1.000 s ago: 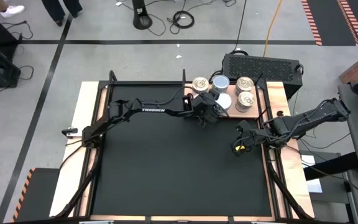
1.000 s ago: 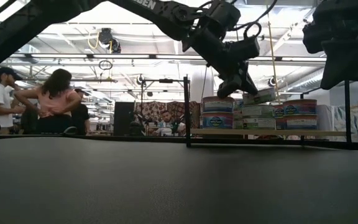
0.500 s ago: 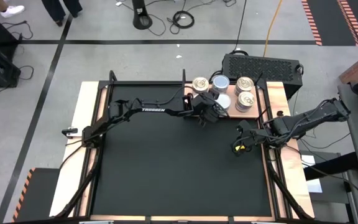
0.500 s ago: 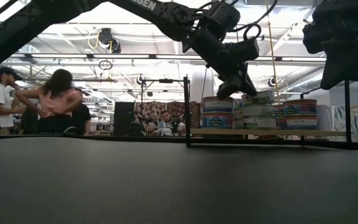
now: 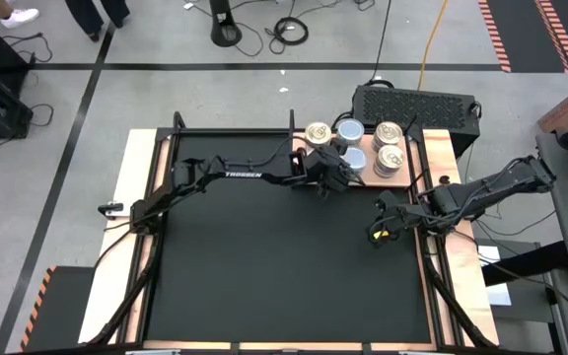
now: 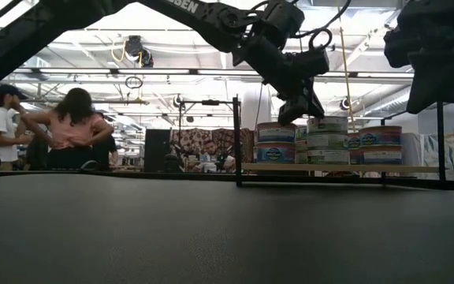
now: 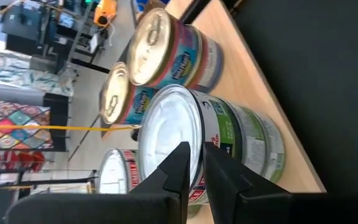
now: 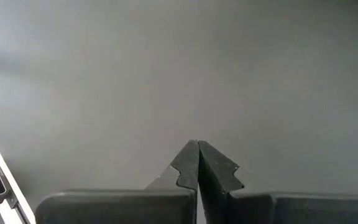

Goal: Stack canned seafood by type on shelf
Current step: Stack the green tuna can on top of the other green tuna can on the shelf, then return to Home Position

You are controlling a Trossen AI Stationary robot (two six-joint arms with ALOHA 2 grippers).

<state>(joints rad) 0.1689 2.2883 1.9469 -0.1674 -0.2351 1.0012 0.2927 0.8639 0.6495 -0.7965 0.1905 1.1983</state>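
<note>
The left end effector [image 7: 193, 163], fingers barely parted, straddles the white-topped tin [image 7: 169, 140]'s rim; retreating sideways could topple its stack.

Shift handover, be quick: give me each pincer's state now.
Left pincer: slightly open, at the white-topped can on the shelf, holding nothing.
Right pincer: shut, empty.

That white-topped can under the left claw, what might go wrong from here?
The left gripper has its fingers barely parted at the rim of the white-topped can, which tops a green-labelled stack on the shelf. Pulling away could drag or tilt that can. The neighbouring gold-topped cans stand close, so a sideways swing might knock them.
</note>
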